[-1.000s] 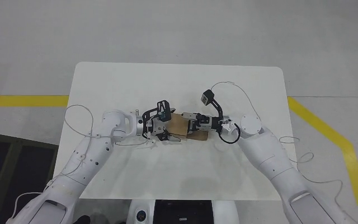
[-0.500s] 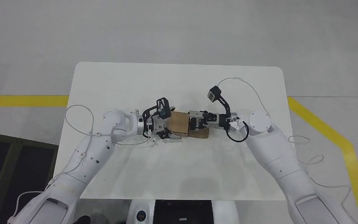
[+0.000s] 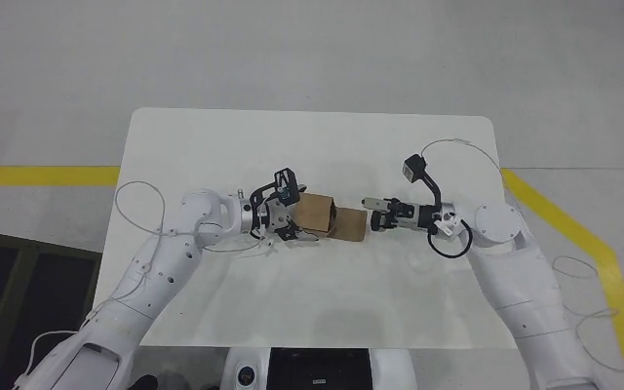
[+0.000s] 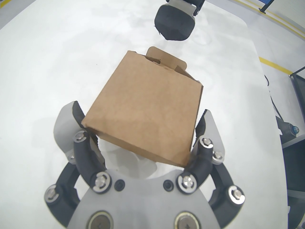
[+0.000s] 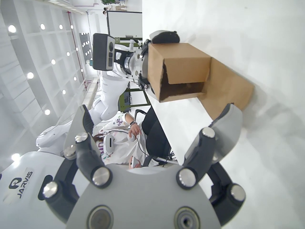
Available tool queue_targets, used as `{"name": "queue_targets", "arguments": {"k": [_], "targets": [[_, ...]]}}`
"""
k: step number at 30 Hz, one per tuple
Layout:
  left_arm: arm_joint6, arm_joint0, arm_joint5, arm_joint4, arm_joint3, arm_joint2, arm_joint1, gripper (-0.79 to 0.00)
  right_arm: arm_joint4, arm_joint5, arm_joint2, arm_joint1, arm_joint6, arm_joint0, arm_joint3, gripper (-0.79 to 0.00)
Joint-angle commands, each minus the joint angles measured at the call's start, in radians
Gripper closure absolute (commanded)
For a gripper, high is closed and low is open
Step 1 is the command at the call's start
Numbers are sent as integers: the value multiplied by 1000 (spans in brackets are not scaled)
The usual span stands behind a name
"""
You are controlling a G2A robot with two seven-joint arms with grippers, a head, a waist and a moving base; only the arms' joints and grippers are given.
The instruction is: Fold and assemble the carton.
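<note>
white table (image 3: 195, 136), pale floor (image 3: 292, 49) with a yellow line (image 3: 58, 175) beyond
item: carton (image 3: 327, 216), brown, lying mid-table, mouth open to the right; long flap (image 5: 226, 89) flat on the table, unfolded
left gripper (image 4: 140, 114): open around the carton's left end, one finger by each side wall
right gripper (image 5: 157, 111): fingers apart, empty, just right of the long flap's edge; contact cannot be told
step judged: closing the right end
handling: left keeps the carton between its fingers without crushing the walls; right catches the long flap's edge, hinges it up over the mouth, and presses squarely so the carton does not skid left
</note>
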Motion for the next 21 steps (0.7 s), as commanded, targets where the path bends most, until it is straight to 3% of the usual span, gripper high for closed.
{"name": "queue_targets", "arguments": {"k": [1,16,21], "targets": [[0,1,3,0,-4,1,0,-785,-3,5,1,3,2,-13,3,-785],[-4,10,5,3,-19,-7,1,-785,-10,-42,-121,-21,-36,38,106,-785],[-6,13,3,4,-21,-11,2,-785,113,-87,-128,-31,-20,50,139,-785]]}}
